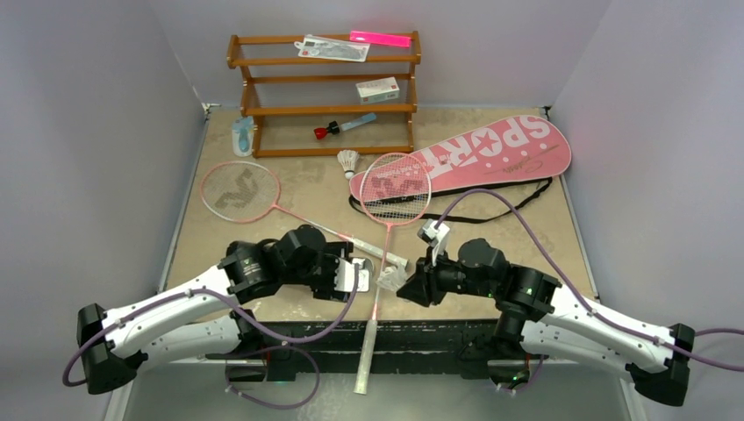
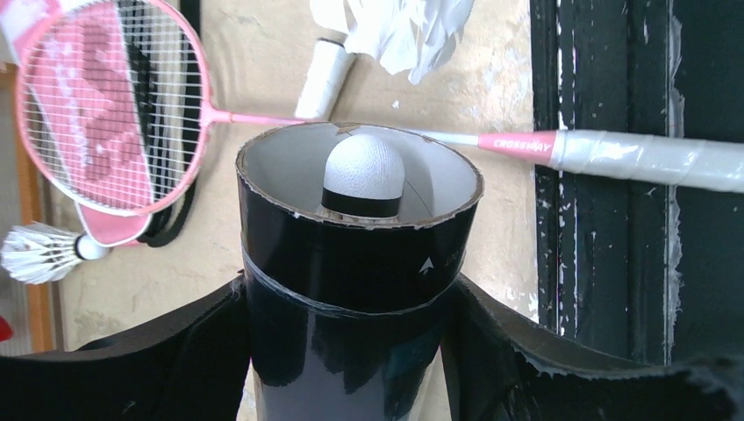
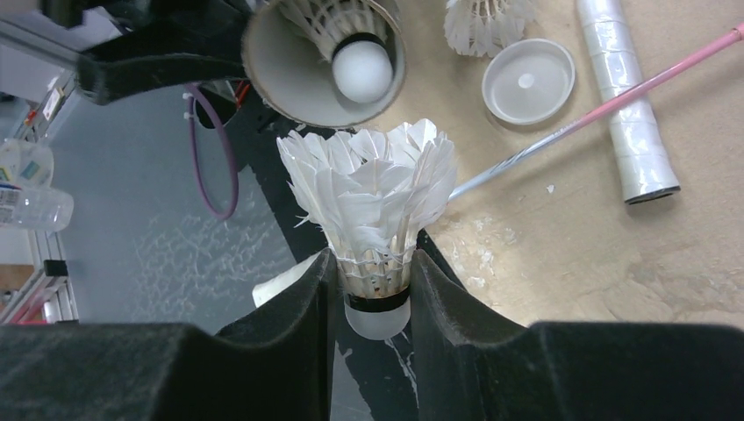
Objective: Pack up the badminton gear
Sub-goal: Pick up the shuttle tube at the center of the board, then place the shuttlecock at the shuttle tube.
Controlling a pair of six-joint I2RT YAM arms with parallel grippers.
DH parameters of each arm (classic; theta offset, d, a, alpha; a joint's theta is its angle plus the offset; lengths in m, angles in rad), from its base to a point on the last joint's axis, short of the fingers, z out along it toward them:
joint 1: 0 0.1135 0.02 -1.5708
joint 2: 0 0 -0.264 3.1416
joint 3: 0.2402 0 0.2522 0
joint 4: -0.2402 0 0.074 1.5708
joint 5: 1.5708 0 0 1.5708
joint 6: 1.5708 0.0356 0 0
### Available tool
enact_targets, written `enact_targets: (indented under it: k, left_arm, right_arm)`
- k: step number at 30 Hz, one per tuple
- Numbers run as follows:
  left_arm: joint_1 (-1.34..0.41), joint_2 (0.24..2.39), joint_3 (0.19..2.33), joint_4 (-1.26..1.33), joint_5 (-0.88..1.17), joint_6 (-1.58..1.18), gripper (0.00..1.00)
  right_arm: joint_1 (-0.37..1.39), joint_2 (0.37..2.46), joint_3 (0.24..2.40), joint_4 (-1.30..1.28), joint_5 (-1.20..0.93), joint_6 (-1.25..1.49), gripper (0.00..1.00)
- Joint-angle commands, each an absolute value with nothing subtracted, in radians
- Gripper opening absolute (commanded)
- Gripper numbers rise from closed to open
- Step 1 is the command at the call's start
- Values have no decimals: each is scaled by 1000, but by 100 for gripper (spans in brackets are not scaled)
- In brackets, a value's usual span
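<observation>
Open black tube [image 2: 360,263] holds one shuttlecock [image 2: 364,174]; second shuttlecock [image 3: 373,197] in right hand [image 3: 373,274]

Black tube [image 2: 351,263] gripped by the left gripper [image 2: 351,360], open mouth facing the camera.
A shuttlecock [image 2: 363,175] sits inside, cork head outward (a black band rings it). Beyond it, a pink racket [image 2: 96,105] lies on the table [image 2: 491,79], its white handle [image 2: 649,160] crossing the dark edge. A second shuttlecock [image 2: 412,31] shows at the top and a third shuttlecock [image 2: 44,253] at far left.
</observation>
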State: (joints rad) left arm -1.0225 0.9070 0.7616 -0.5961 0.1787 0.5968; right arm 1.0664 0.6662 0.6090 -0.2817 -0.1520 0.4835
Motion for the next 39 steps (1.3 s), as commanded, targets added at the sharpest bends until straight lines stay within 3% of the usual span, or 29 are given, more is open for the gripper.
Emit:
enact_targets:
  k: [1, 8, 19, 32, 39]
  left_arm:
    - [-1026, 811, 778, -510, 218, 539, 30]
    - [-1025, 731, 776, -507, 246, 503, 21]
    - [-1025, 656, 769, -437, 226, 453, 20]
    - [-1025, 681, 755, -442, 271, 455, 25]
    - [-1025, 694, 745, -460, 305, 455, 30]
  right_arm:
    - [1066, 635, 637, -287, -98, 522, 28]
    - [1067, 534, 597, -349, -22, 626, 28]
    - [1067, 527, 688, -476, 180, 727, 28]
    - [1066, 622, 700, -427, 136, 774, 31]
    - [1065, 639, 726, -421, -32, 713, 32]
